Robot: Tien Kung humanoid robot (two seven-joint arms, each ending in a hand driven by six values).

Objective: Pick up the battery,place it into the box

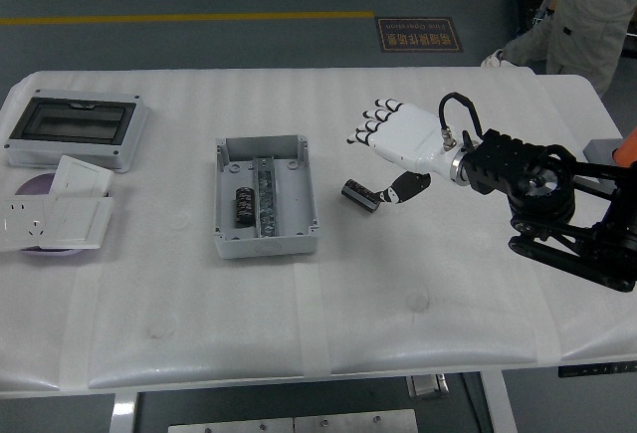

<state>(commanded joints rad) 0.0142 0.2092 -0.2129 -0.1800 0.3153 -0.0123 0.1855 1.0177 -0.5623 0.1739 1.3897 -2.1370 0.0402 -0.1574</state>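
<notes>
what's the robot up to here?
It is loading batteries into the open grey box. One battery already lies in the box's left compartment. A second battery lies on the white table to the right of the box, and the right hand hovers just beside it, fingers spread, thumb close to it but not gripping. The left arm is out of view. A person stands beyond the table's far right corner.

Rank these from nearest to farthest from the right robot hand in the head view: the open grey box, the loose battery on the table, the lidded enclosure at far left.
From the right robot hand:
1. Loose battery, just below-left of its fingertips.
2. Open grey box, mid-table to the left.
3. Lidded enclosure, at the far-left corner.
</notes>
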